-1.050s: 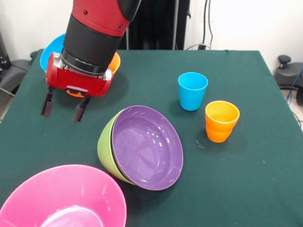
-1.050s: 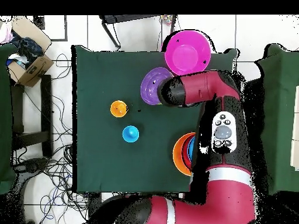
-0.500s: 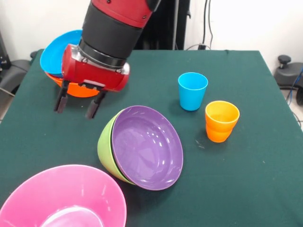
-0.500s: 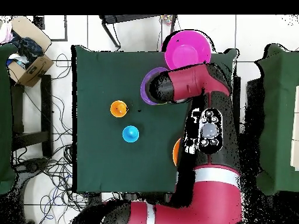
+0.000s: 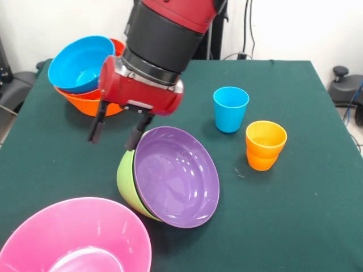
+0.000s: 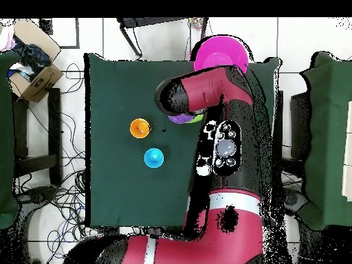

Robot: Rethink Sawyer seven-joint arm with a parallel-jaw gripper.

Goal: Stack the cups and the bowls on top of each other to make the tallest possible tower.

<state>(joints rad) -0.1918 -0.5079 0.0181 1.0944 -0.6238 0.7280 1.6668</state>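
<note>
Red and black arm angled downward, end effector empty, fingers spread

Gripper: open, two dark fingers pointing down, hanging above the table just left of the purple bowl.
Purple bowl: tilted, nested inside a green bowl.
Tower: blue bowl sitting in orange bowl, far left.
Pink bowl: near left corner.
Blue cup: upright, right of the arm.
Orange cup: near the blue cup.

the pink bowl is cut off below; overhead, the arm hides the purple bowl.
</note>
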